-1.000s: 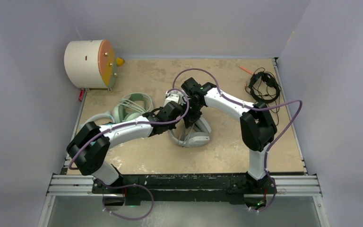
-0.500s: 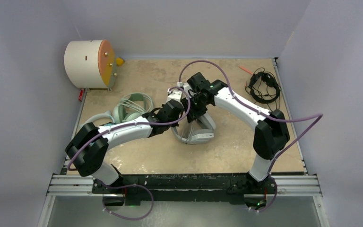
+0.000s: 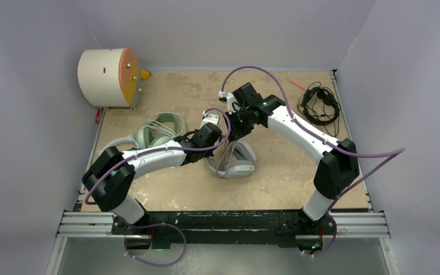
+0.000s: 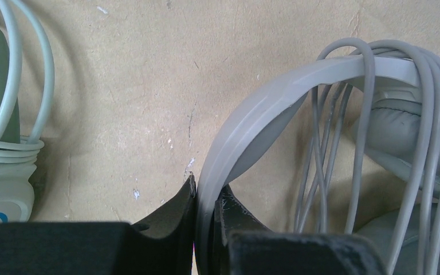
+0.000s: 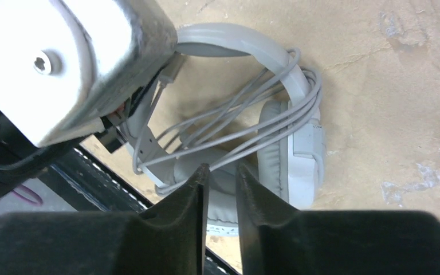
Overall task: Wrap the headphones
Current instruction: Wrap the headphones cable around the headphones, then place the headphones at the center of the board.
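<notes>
Top view first: the big white-and-grey headphones sit mid-bench, with both arms meeting right over them. The left gripper is on the band side and the right gripper hangs just above. The mint-green headset is off to the left, a pale one is half under the left arm, the thin black headset is in the far right corner, and a cream drum is back left. Left wrist cam: that gripper is clamped tight on the grey headband. The grey cord is looped over the band in several strands that run down across a padded ear cushion. A bit of the mint-green set shows at the left edge. Right wrist cam: the right gripper is only a narrow slit apart, with nothing I can see pinched in it. It hovers over the headphones, whose cord is strung across between band and cups.
</notes>
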`<state>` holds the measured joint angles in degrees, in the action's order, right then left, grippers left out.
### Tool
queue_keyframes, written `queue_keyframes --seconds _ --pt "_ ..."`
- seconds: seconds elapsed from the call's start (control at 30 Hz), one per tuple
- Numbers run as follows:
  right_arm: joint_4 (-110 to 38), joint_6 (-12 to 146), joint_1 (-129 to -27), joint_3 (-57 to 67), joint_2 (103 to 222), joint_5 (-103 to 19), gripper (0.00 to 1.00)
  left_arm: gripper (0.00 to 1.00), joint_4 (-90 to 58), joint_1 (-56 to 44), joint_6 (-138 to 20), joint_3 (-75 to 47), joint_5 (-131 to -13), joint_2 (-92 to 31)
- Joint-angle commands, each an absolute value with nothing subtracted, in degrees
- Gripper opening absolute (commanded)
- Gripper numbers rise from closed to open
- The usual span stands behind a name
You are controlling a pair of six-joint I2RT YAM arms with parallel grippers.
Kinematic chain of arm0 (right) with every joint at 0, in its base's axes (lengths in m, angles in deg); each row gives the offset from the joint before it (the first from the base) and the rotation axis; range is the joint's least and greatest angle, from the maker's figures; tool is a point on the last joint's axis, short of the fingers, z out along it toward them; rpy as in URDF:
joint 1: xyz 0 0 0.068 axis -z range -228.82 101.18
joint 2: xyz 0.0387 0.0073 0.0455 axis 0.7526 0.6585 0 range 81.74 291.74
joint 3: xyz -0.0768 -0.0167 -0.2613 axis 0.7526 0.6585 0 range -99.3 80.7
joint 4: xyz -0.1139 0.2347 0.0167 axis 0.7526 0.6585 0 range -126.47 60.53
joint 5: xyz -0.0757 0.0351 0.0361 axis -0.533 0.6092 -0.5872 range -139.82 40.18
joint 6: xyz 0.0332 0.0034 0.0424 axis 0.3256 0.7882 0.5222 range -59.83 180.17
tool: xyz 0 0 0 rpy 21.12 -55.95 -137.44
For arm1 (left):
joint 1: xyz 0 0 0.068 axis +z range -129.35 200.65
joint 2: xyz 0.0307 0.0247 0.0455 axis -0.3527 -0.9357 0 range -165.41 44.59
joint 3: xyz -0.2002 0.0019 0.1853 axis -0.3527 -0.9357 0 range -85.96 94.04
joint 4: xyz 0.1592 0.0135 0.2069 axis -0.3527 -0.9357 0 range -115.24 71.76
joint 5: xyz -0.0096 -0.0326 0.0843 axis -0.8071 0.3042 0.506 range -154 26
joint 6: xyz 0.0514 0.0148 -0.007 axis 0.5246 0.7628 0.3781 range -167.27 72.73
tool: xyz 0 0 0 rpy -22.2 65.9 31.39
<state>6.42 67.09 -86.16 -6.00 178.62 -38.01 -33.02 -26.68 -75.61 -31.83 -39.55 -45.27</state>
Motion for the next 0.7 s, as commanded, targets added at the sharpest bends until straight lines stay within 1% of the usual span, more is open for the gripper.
queue_keyframes --seconds 0.0,0.1,0.23,0.47,0.67 --pt "1.5 69.3 -85.5 -5.6 177.9 -34.0 0.22 0.00 -28.8 -26.5 -78.2 -29.9 -40.4 -43.0" --pt "-0.5 70.4 -85.5 -5.6 179.4 -30.9 0.19 0.00 -28.9 -26.5 -78.3 -30.0 -40.5 -43.0" --pt "-2.3 71.6 -85.2 -4.0 178.9 -32.8 0.19 0.00 -30.5 -26.5 -79.9 -29.1 -41.0 -42.9" --pt "-8.0 74.8 -79.0 4.1 169.9 -34.0 0.19 0.00 -36.7 -24.4 -85.0 -25.9 -39.7 -44.4" --pt "-11.1 75.9 -75.2 9.8 163.5 -34.8 0.19 0.00 -34.8 -17.2 -87.6 -26.6 -46.0 -45.5"
